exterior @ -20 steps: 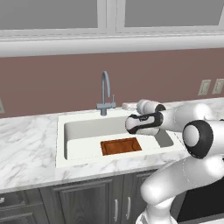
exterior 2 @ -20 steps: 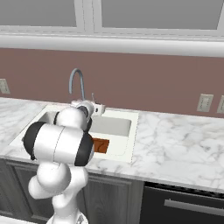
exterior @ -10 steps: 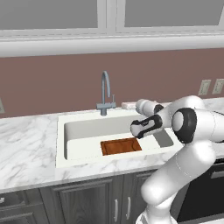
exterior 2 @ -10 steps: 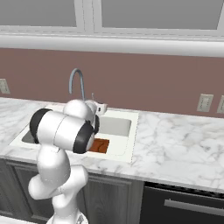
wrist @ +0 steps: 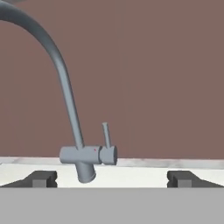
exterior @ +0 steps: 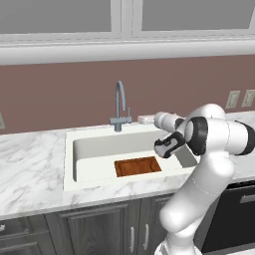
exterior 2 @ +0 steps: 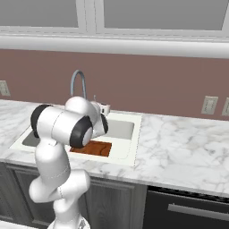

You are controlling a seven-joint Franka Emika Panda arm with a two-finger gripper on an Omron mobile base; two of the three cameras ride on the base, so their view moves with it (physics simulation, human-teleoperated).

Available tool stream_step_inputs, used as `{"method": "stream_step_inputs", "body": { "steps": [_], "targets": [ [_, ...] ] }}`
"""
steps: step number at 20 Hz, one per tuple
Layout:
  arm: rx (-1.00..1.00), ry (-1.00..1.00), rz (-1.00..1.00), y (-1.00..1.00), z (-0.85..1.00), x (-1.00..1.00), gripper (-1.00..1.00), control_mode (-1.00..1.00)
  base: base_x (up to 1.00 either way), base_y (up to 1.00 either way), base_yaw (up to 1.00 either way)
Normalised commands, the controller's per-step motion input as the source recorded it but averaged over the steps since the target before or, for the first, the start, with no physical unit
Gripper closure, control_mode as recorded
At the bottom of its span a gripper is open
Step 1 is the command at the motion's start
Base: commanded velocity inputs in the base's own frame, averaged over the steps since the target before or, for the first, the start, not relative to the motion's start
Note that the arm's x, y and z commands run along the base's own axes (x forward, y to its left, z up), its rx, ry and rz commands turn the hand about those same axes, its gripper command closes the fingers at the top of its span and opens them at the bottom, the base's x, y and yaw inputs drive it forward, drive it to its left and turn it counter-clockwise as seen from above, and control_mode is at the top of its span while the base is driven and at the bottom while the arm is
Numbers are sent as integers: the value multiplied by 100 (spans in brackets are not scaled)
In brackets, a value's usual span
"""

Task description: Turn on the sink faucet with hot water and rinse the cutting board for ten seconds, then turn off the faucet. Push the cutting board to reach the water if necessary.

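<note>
Gripper point(wrist: 111, 178) is spread wide, empty, facing the tall grey-metal gooseneck faucet point(wrist: 74, 131). The reddish-brown wooden cutting board point(exterior: 138, 166) sits forward-right of it, so water could miss unless pushed.

From behind left and right we overlook the wide white sink point(exterior: 69, 164); our hand camera faces the grey gooseneck faucet point(wrist: 78, 153) closely.

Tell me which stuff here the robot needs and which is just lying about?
Needed:
- tall grey metal gooseneck faucet
- wide white rectangular sink
- reddish-brown wooden cutting board
- open dark two-finger gripper

Just lying about:
- white wall outlets
</note>
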Motion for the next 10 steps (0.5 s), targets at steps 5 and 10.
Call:
{"method": "stream_step_inputs", "body": {
  "steps": [5,10],
  "targets": [
    [0,0,-2,13,0,8,-100,-100,0,0,0],
    [0,-1,-4,8,-1,21,-100,-100,0,0,0]
  ]
}}
